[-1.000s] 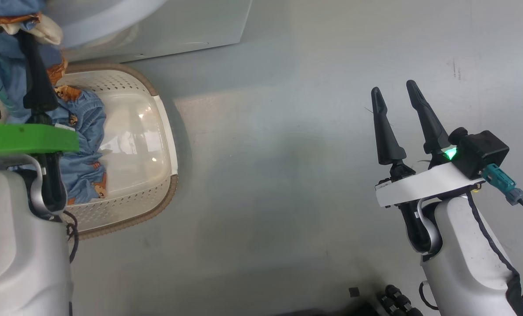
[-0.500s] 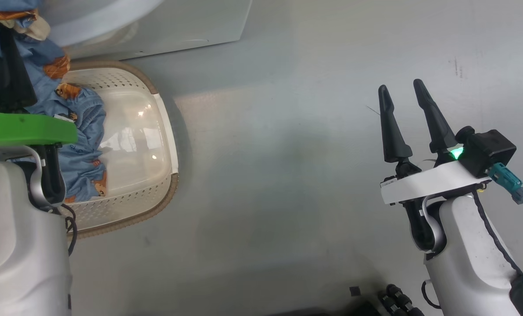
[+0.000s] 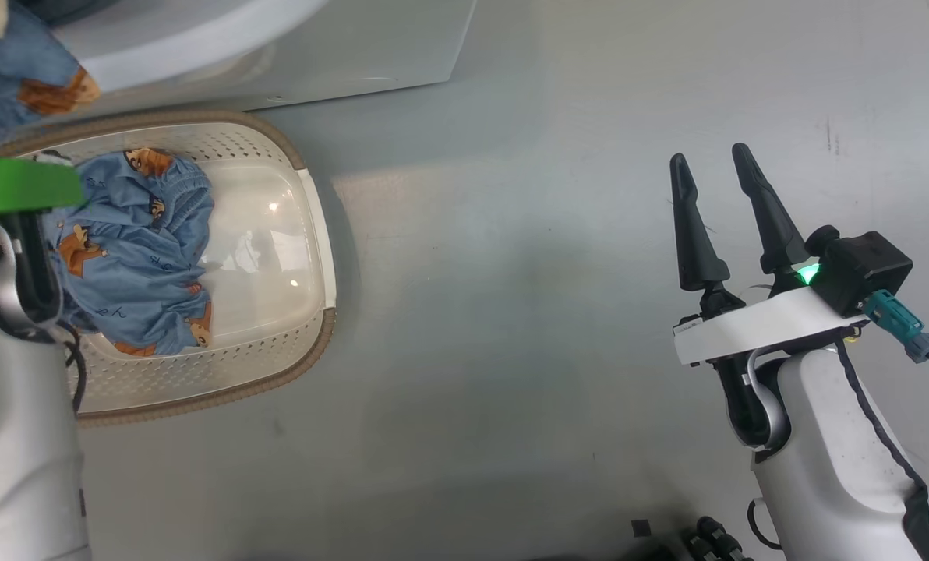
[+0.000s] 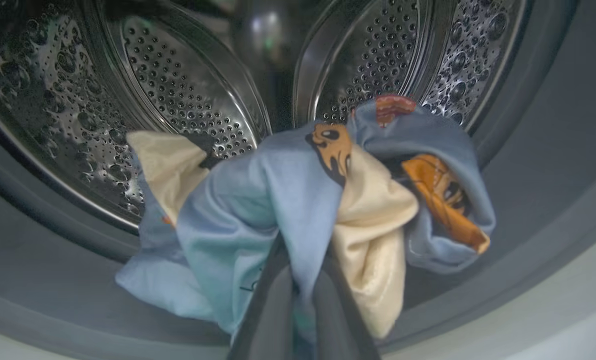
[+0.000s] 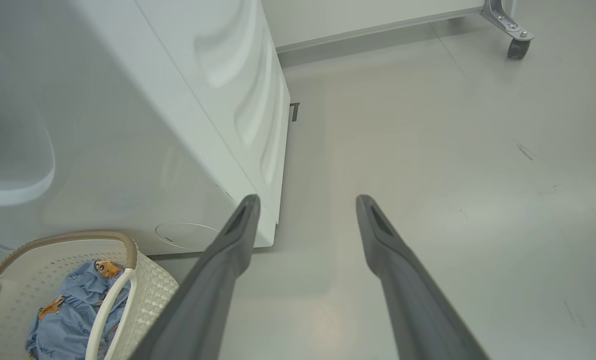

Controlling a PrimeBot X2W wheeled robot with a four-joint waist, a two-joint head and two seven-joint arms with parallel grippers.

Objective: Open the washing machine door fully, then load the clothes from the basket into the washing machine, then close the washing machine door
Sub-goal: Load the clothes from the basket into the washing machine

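Note:
My left gripper [image 4: 302, 260] is shut on a bundle of light blue and cream clothes [image 4: 278, 200], held at the mouth of the washing machine's steel drum [image 4: 193, 100], above the grey gasket [image 4: 38, 270]. A corner of that bundle [image 3: 32, 74] hangs at the head view's top left. More blue printed clothes [image 3: 133, 257] lie in the cream basket [image 3: 312, 354] on the floor in front of the washing machine [image 3: 340, 47]. My right gripper [image 3: 715, 165] stands open over bare floor, far to the right of the basket. The washing machine door is out of view.
In the right wrist view the machine's white side panel [image 5: 178, 125] stands left of my open right gripper [image 5: 308, 205], with the basket [image 5: 68, 237] at the lower left. A caster wheel [image 5: 515, 47] of a frame stands at the far right on the grey floor.
My left gripper shut on the clothes and moved up a little at the drum's mouth. The head camera shifted a little. The right gripper stayed open, nearly still.

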